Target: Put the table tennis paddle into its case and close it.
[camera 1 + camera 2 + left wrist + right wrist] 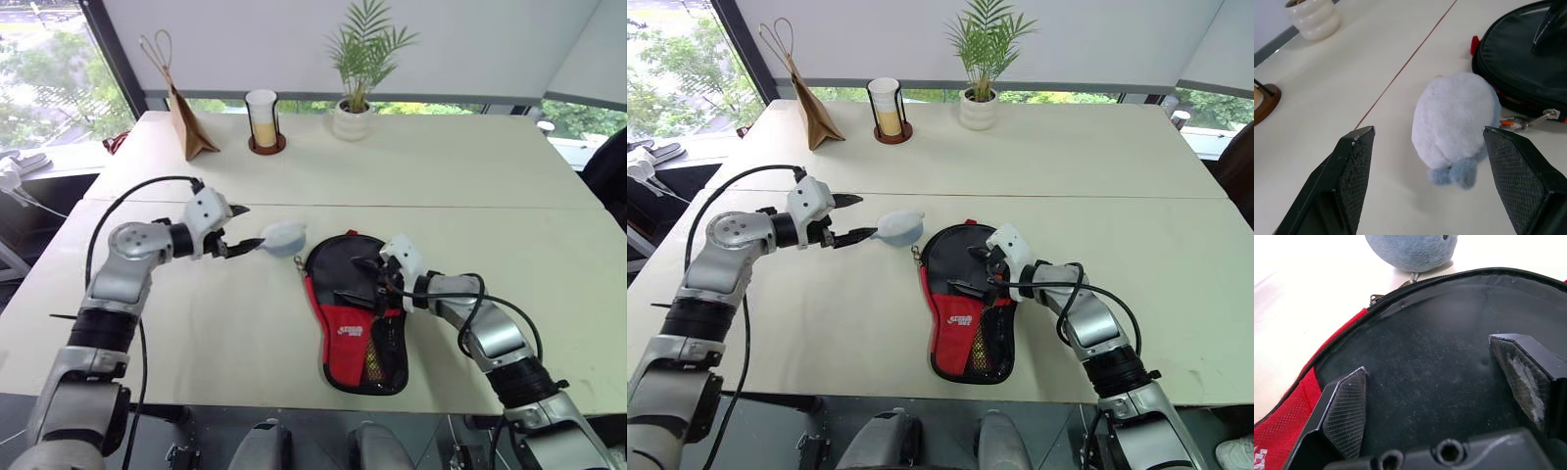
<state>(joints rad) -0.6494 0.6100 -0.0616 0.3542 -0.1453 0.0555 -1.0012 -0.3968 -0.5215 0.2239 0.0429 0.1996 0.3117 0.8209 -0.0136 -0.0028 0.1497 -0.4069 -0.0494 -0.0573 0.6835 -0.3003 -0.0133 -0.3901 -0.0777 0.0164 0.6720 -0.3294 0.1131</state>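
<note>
The case (358, 333) lies flat on the table, a black paddle-shaped pouch with a red panel and a mesh pocket at its near end. Its grey-blue fluffy ball (284, 237) rests on the table just left of the round end, beside the zip pull (1528, 122). My left gripper (250, 227) is open, and its fingers (1354, 171) are still short of the ball (1454, 122). My right gripper (358, 279) is open just over the case's black round part (1425, 382), holding nothing. The table tennis paddle is out of view.
A brown paper bag (191, 122), a cup in a dark holder (263, 119) and a potted plant (355, 108) stand along the far side of the table (470, 176). A seam runs across the table behind the case. The table's near edge lies just below the case.
</note>
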